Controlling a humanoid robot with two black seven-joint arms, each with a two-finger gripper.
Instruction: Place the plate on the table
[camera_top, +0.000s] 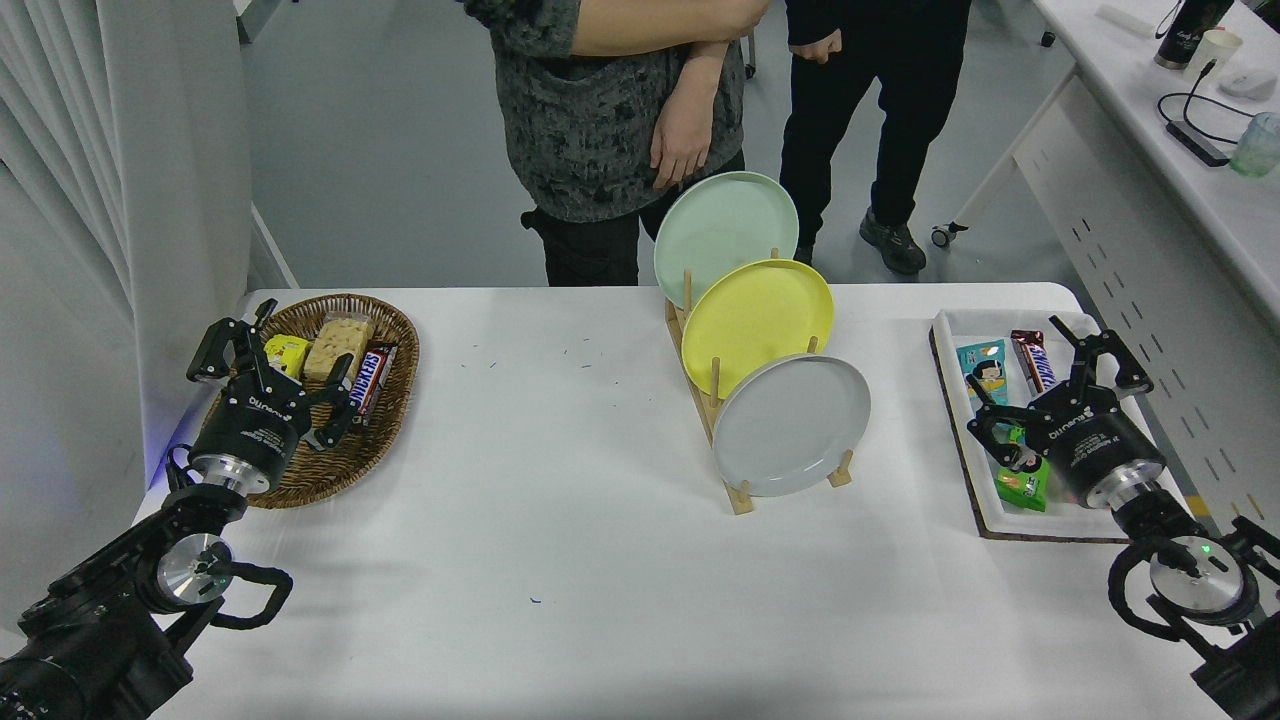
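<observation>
The light-grey plate (790, 425) stands on edge in the front slot of a wooden rack (738, 495) near the middle of the white table (560, 560). Behind it in the rack stand a yellow plate (757, 325) and a mint-green plate (725, 235). My right gripper (1055, 372) is open and empty above a white tray at the right, well right of the grey plate. My left gripper (268, 370) is open and parked over a wicker basket at the left.
The wicker basket (385, 420) holds snack packs and a candy bar. The white tray (990, 515) holds several snack packs. Two people stand at the far side; one hand (682, 140) hangs just above the mint-green plate. A white desk (1180, 150) with cables stands at the right.
</observation>
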